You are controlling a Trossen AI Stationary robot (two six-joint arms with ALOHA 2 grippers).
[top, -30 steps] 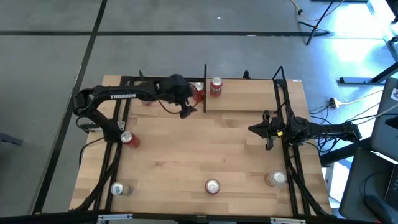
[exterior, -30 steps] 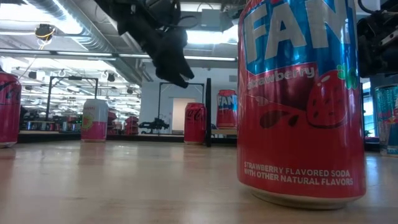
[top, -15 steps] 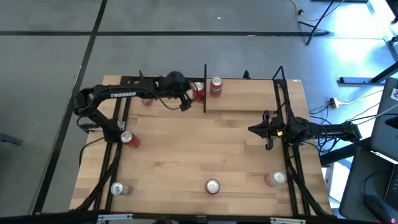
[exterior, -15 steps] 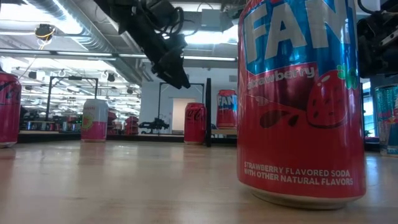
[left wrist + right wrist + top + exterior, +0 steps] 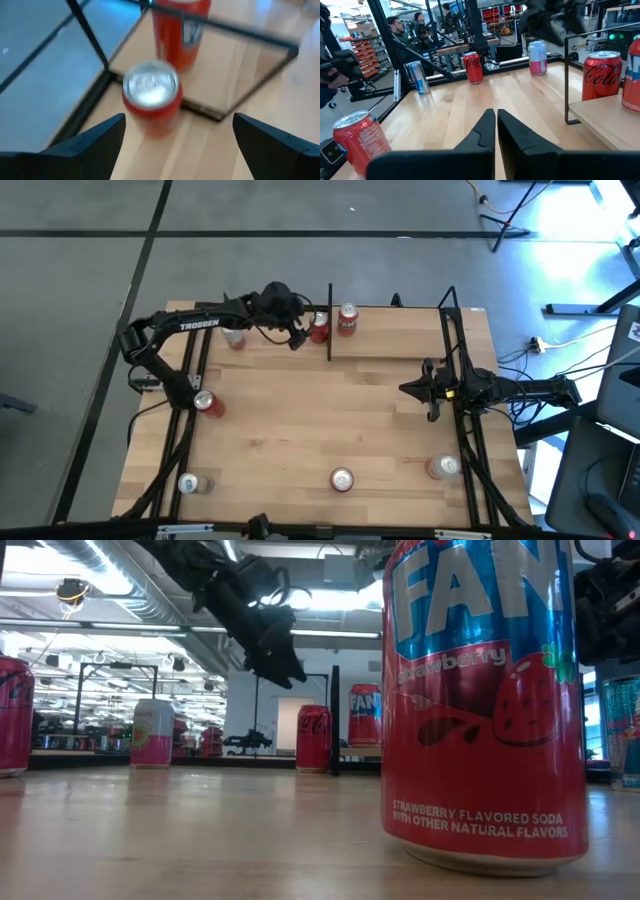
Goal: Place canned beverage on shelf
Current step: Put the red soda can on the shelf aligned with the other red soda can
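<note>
I see the left gripper (image 5: 296,340) above the red can (image 5: 319,328), fingers (image 5: 90,142) wide apart, holding nothing; the can stands beside the shelf (image 5: 400,340) edge. My right gripper (image 5: 432,390) is closed, empty

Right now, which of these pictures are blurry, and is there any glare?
Left wrist view: smeared, the red can and the shelf soft. Low view: the near soda can looms huge and crisp, ceiling lights glaring behind. High view: sharp, bright bluish glare on the floor at top right. Right wrist view: mostly clear.
</note>
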